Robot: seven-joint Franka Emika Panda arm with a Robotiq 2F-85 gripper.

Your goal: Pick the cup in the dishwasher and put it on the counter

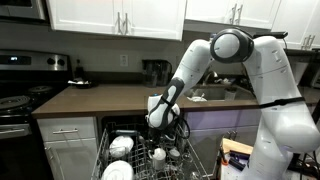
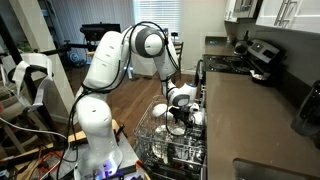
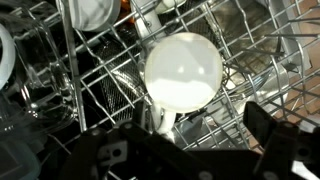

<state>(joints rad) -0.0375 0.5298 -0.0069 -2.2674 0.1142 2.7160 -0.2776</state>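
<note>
Nearest the wrist camera, the gripper (image 3: pixel 190 145) was seen as dark finger parts spread wide at the lower edge, with nothing clamped between them. Just beyond them the cup (image 3: pixel 183 70) was shown by its round white end, seated among the grey wires of the rack (image 3: pixel 100 95). In both exterior views the gripper was held low over the dishwasher (image 1: pixel 125 128) and its white dishes (image 1: pixel 120 146). Behind, the dark brown counter (image 1: pixel 110 97) was seen.
</note>
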